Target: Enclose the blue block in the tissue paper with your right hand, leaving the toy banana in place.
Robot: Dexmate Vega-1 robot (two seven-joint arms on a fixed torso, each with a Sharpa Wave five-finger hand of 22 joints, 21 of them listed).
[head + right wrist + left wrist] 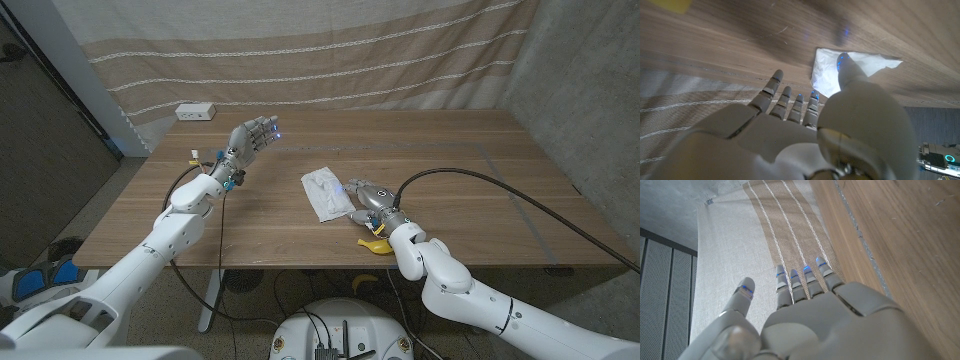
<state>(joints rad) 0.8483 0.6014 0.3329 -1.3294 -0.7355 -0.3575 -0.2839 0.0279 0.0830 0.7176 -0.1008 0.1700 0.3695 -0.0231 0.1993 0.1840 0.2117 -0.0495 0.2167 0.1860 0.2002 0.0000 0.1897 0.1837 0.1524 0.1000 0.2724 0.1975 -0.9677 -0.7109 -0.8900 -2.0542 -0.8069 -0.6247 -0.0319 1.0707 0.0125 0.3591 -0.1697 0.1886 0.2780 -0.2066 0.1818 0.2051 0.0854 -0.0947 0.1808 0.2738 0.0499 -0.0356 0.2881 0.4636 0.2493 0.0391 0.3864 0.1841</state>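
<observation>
Head view: the white tissue paper (327,192) lies spread on the wooden bench (470,170), and everything else is placed from it. The right hand (366,192) sits just beside the tissue paper, on its side toward the robot's right, fingers pointing at the sheet and reaching its edge; whether they press on it I cannot tell. The blue block is not something I can make out; the tissue paper looks slightly raised, but what lies under it is hidden. The toy banana (374,245) lies nearer the robot than the tissue paper, close under the right forearm, near the bench's front edge. In the right wrist view the right hand (805,125) has its fingers (771,91) stretched out and apart with nothing between them, the thumb extended over the tissue paper (852,70). The left hand (255,135) is raised above the bench, well apart from the tissue paper on the robot's left, fingers straight and side by side, holding nothing; the left wrist view shows the same left hand (805,312) with its fingers extended.
</observation>
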